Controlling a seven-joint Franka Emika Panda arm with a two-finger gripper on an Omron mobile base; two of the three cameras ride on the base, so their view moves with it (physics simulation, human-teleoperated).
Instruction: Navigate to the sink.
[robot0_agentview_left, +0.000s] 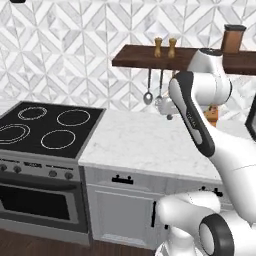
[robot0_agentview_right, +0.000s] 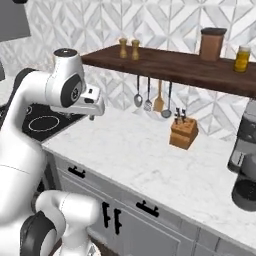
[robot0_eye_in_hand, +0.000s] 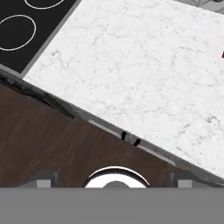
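- Folding at the elbow, the white arm (robot0_agentview_left: 192, 117) rises from the base and bends back, carrying its hand above the marble countertop (robot0_agentview_left: 145, 142) just right of the stovetop (robot0_agentview_left: 45, 130).
- The gripper (robot0_agentview_right: 92, 116) hangs under the wrist and points down at the counter's front edge; whether its fingers are apart or together cannot be told.
- No sink shows in these views, so where it is cannot be told; the base faces the stretch of counter between the stovetop and a dark coffee machine (robot0_agentview_right: 245, 165).
- Countertop: white marble with faint grey veins, flat and matte.
- Stovetop: flat black glass with thin white ring burners, above a steel oven (robot0_agentview_left: 37, 200).
- Wall shelf (robot0_agentview_right: 170, 67): dark brown wood, with ladles hanging beneath it.
- Knife block (robot0_agentview_right: 183, 132): tan wood, angular, tilted.
- Floor (robot0_eye_in_hand: 52, 140): dark wood planks.
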